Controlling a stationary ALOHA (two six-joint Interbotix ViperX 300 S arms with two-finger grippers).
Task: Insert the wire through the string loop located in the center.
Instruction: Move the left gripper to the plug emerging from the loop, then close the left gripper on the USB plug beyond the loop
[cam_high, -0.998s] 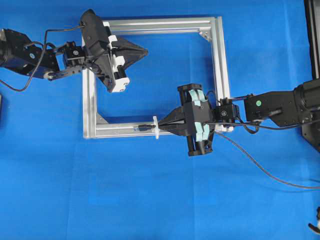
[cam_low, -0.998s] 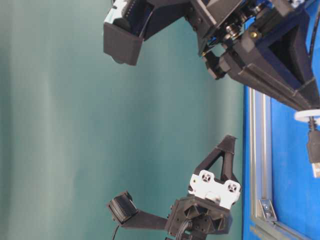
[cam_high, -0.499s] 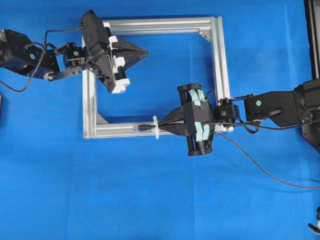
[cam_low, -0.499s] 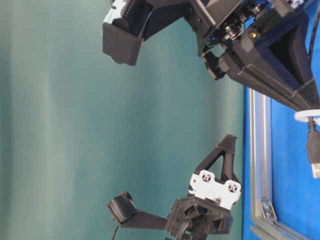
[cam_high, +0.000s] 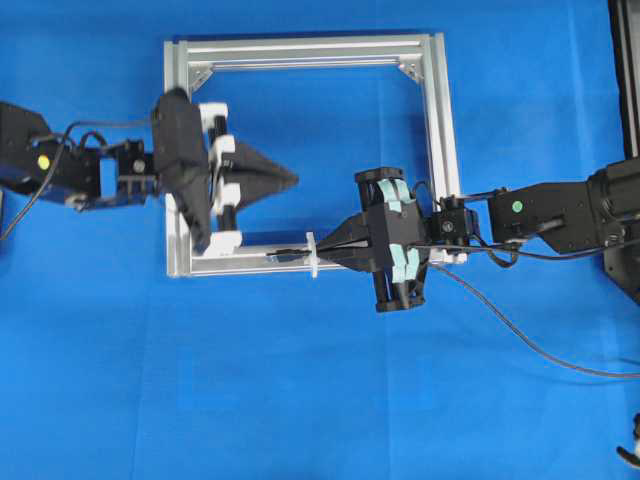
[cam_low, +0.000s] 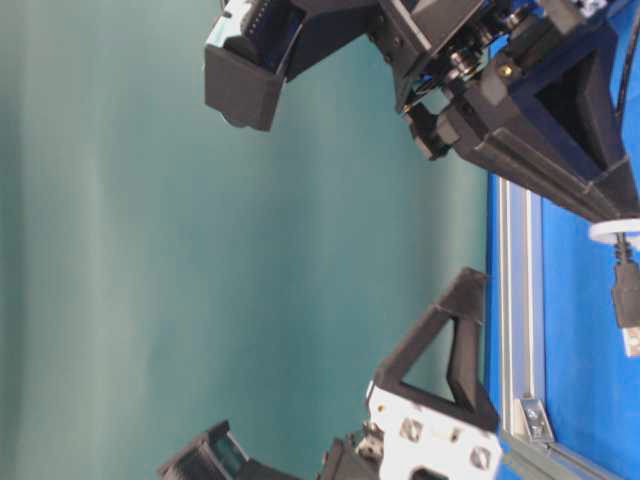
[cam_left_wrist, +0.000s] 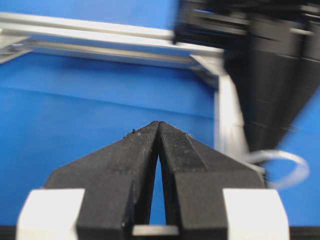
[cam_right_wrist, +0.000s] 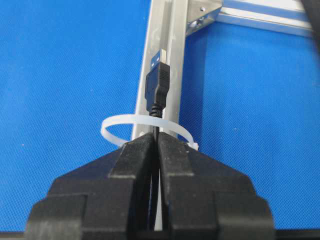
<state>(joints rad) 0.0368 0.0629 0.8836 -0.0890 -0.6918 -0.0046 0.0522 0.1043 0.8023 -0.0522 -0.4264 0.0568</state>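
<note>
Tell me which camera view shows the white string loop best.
The right wrist view: the string loop sits centred and sharp, the wire passing through it. The overhead view shows it as a small white sliver on the frame bar. The left wrist view shows it blurred at the right, and the table-level view catches only part at its right edge.

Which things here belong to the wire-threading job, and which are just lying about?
Job:
- wire, plug already through the loop
- string loop
- right gripper, shut on the wire
- left gripper, shut, empty

Not in play:
- aluminium frame
- blue table cover
</note>
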